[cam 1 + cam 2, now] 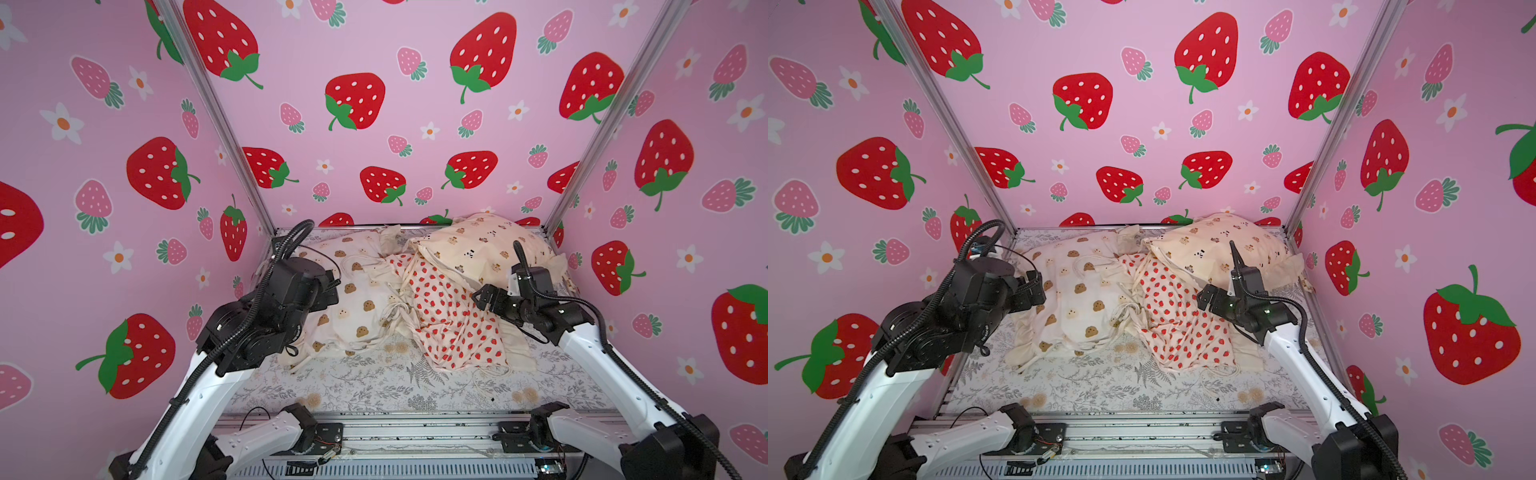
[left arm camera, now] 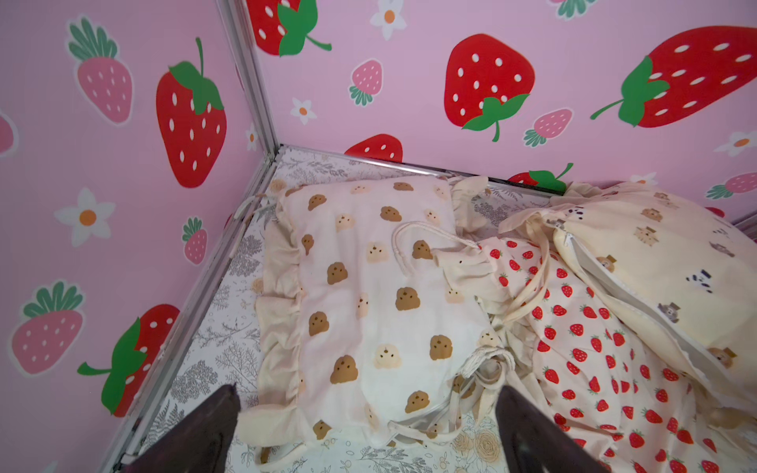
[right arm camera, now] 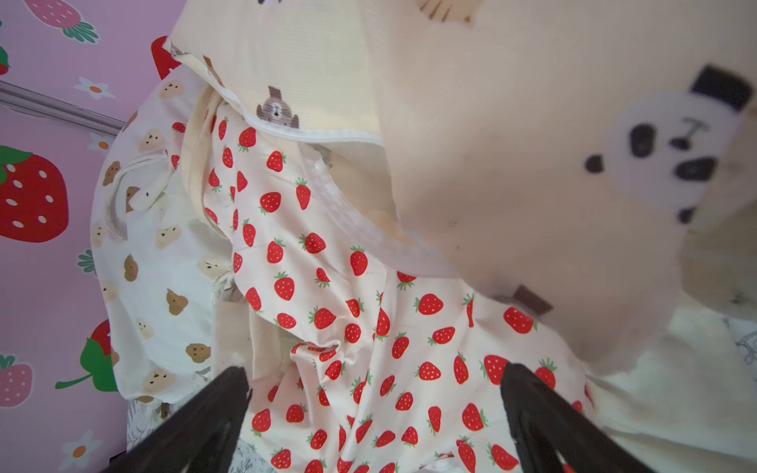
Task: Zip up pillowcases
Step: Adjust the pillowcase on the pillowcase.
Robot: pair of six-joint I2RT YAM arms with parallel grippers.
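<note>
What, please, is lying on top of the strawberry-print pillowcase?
The cream bear-and-panda pillowcase rests on the far end of the strawberry-print pillowcase, overlapping it. Its near part lies uncovered. How far it runs beneath the cream one is hidden.

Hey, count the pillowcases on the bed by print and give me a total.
Brown-bear pillowcase: 1
Bear-and-panda pillowcase: 1
Strawberry pillowcase: 1
Total: 3
</note>
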